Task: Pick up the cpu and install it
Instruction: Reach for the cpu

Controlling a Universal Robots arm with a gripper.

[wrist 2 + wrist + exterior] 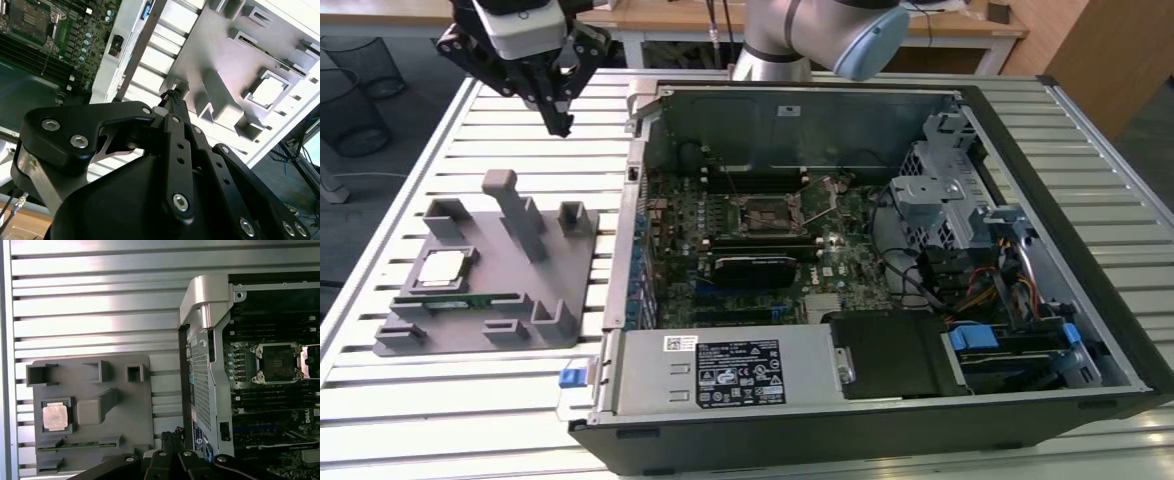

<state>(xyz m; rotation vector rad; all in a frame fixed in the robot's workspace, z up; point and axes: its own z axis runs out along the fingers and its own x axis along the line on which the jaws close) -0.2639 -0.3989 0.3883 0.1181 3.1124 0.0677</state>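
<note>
The gripper [563, 120] hangs from the arm [814, 35] with its black fingers pointing down and drawn together at the tips, holding nothing. It is above the slatted metal table [520, 150], just past the far edge of the grey holder plate [474, 235] in the exterior view. In both wrist views its tips [172, 97] [172, 437] sit over the strip of table between the plate and the computer case.

That open computer case [854, 420] lies flat to the exterior view's right of the plate. Its motherboard faces up, and the cpu socket [765, 210] [277, 360] on it is bare. On the silver box at the case's near end is a large black label [738, 368] crowded with white print and marks, too small to read, with a small white sticker [680, 343] beside it.

The plate carries raised blocks and pockets. The cpu [444, 267] lies flat in a square pocket on the side of the plate away from the case, silver top up, also seen in both wrist views [267, 90] [54, 416]. Just beside it, a green memory stick [460, 300] rests in a narrow slot of the same plate.
</note>
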